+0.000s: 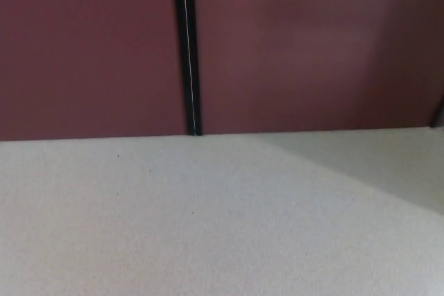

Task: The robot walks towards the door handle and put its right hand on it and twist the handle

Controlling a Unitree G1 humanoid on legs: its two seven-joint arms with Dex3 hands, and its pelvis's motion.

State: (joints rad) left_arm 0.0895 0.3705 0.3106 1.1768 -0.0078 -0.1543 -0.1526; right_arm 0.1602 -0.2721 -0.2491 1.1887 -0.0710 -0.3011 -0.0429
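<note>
I am looking down at pale floor (208, 227) meeting a dark red wall (83, 53). Going left to right: the red panel on my left, then a thin black vertical seam (187, 46) running down to the floor, then a second red panel (312, 53), which may be the door, though I cannot be sure. At the far right edge a small dark strip (438, 112) shows just above the floor; I cannot tell what it is.

Neither of my hands is in the picture, so I cannot say whether my right hand is spread or pressed together, and I cannot place anything relative to it. The door handle is not in view either; I judge it sits higher than this picture reaches.

So I take it I am at the approach step, close to the wall, with no reach begun. Next I need to find the handle, likely by looking up, then raise my right hand to it.
</note>
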